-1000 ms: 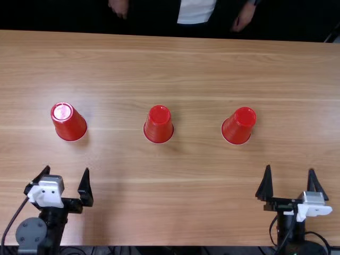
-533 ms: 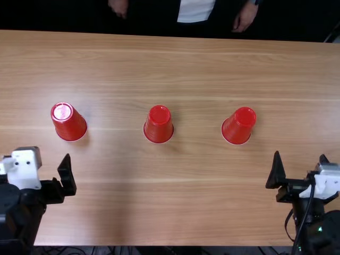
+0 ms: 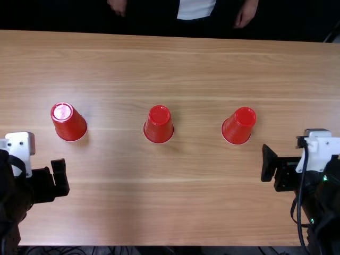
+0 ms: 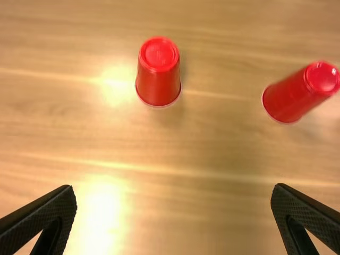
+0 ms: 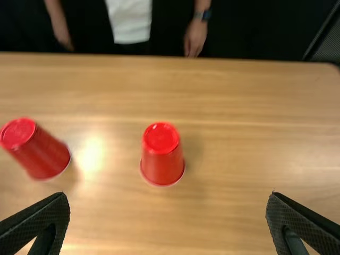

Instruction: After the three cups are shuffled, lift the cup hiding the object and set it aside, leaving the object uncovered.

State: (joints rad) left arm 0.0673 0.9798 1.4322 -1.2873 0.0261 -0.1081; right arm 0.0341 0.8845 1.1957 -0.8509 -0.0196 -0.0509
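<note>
Three red cups stand upside down in a row across the table's middle: left cup (image 3: 68, 123), middle cup (image 3: 158, 125), right cup (image 3: 238, 126). What they cover is hidden. My left gripper (image 3: 34, 171) hovers near the table's front left, short of the left cup, fingers spread wide and holding nothing. In the left wrist view the left gripper (image 4: 171, 188) faces the left cup (image 4: 158, 71) with the middle cup (image 4: 300, 91) beside it. My right gripper (image 3: 291, 160) hangs open at the front right, near the right cup (image 5: 162, 154); the middle cup (image 5: 34, 147) stands off to one side. The right gripper (image 5: 167, 195) is well apart from both.
The wooden table (image 3: 170, 64) stretches bare behind the cups to its far edge. Wide gaps separate the cups from one another, and a strip of bare wood lies between the cups and both grippers.
Both arms have risen toward the camera. The left gripper has swung left, the right one forward. The cups have stayed in place.
</note>
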